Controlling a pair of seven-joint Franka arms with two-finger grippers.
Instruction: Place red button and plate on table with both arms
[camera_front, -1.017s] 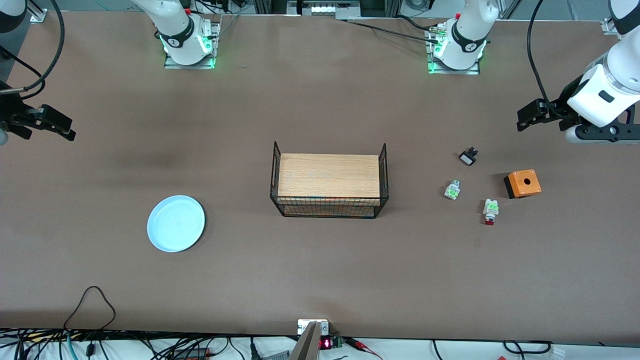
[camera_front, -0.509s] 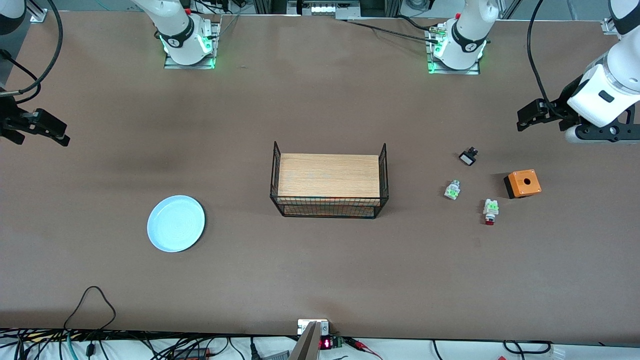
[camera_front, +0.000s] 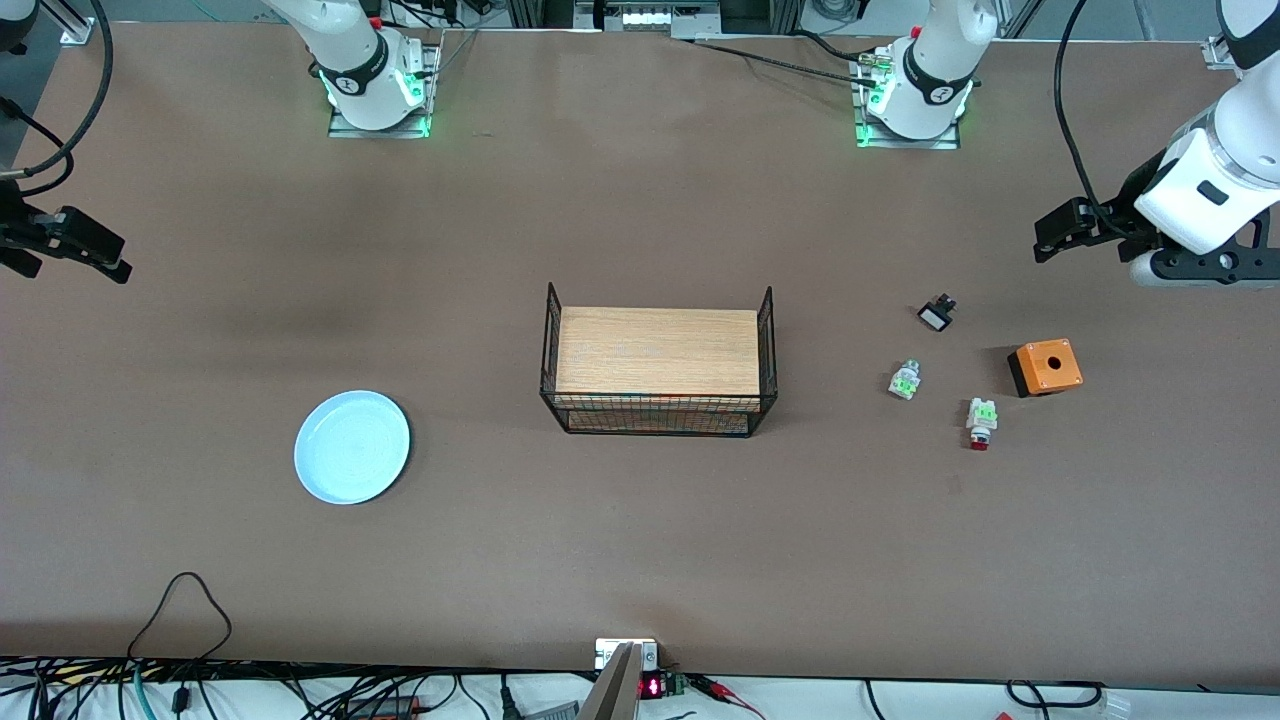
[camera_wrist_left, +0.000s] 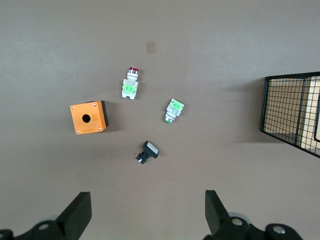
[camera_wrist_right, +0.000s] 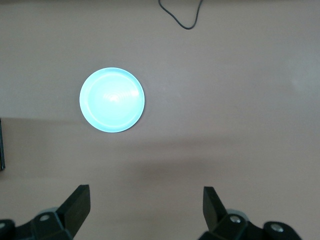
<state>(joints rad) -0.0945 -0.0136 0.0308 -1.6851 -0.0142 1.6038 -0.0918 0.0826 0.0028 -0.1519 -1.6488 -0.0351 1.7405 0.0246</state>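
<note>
Front view: the red button (camera_front: 981, 423) is seen resting on the table (camera_front: 640, 540), nearer the camera than the high, wide-open left gripper (camera_front: 1050, 236). The plate (camera_front: 352, 447) is laid well apart from the wide-open right gripper (camera_front: 85, 250), which has been shifted toward the table's edge. Bare tabletop is left around both.

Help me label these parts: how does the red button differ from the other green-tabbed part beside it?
The red button ends in a red cap; the other green-tabbed part has none. The red button lies nearer the front camera, the other part nearer the wire basket. Both are small, whitish with green tabs, lying untouched on the table.
</note>
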